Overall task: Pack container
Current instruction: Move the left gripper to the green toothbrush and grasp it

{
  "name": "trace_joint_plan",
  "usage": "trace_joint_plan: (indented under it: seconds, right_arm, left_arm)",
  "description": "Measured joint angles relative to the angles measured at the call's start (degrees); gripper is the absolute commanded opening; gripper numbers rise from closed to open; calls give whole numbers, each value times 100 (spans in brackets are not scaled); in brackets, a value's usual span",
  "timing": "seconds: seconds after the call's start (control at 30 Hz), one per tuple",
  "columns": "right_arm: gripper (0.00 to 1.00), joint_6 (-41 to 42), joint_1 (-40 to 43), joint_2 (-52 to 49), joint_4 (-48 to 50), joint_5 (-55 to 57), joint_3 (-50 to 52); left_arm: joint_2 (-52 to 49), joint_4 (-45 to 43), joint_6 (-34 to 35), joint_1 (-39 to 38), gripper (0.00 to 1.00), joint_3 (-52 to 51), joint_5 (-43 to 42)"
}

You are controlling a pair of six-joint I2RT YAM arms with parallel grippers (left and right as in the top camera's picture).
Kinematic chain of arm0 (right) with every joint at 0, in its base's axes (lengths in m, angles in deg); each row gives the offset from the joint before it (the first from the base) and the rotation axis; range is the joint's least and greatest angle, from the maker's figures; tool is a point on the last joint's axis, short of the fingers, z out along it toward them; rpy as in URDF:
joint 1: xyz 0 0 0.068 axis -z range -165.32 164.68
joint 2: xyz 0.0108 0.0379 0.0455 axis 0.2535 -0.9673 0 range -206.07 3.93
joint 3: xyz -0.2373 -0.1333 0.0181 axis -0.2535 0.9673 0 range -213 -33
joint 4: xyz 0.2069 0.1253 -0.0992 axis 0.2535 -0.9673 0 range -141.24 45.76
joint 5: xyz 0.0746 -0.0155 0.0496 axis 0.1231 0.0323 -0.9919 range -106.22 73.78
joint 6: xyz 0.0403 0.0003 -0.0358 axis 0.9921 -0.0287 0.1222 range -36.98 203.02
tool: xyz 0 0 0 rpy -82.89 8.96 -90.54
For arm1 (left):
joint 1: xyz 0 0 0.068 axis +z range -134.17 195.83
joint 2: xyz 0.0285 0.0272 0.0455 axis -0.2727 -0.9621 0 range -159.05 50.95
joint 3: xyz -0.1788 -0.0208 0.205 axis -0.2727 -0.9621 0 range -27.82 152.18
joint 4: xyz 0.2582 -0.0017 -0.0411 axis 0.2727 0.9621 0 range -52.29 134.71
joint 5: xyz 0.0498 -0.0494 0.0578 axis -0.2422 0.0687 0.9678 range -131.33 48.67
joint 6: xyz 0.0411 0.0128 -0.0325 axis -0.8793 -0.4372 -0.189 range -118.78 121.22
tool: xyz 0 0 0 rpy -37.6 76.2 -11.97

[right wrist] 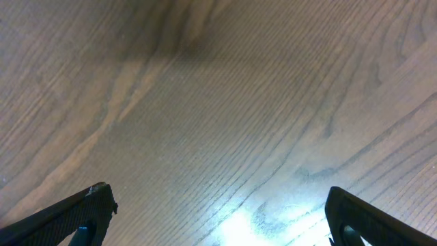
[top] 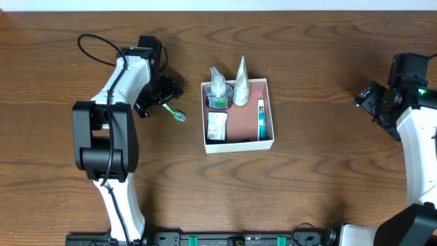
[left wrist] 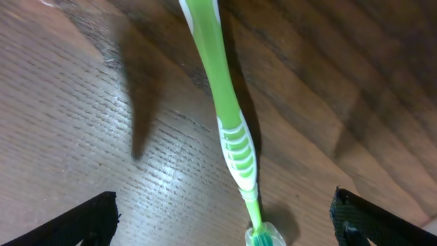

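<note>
— Where is the container (top: 243, 121) on your screen?

— On the middle of the counter (top: 314, 191), between my two arms and a touch nearer the left one. It has white walls, a reddish-brown floor and an open top.

— What's in it?

— Four things, as far as I can make out from overhead. A clear pump bottle (top: 218, 87) is in the far-left corner, with a silvery cone-shaped pouch (top: 241, 89) just beside it. A small printed sachet (top: 216, 127) sits by the left wall, and a white-and-teal tube (top: 261, 117) lies along the right wall. Bare floor shows down the middle.

— So what's left?

— A green toothbrush (top: 173, 111). It lies flat on the wood to the left of the container, apart from it, with the bristle end pointing toward it. It's the only loose item I can see, so I'd judge the packing mostly done, with one piece to go.

— Do you have it?

— No. My left tool (left wrist: 229, 222) hangs right over it with its fingers spread wide. In the wrist view the handle runs up between them, and neither finger touches it.

— And the other arm?

— The right tool (top: 372, 99) is well off to the right. It's also spread open, with nothing but wood grain under it. My guess at the next move is to close on the handle, lift it and set it in that bare strip.
</note>
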Motion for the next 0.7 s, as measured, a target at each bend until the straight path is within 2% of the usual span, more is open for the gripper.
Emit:
trace_joint_plan:
  seconds: [0.7]
  right_arm:
    - [99,0,0,0,-2,0,0]
  left_arm:
    - [-76,-133,-28,81,92,-2,0]
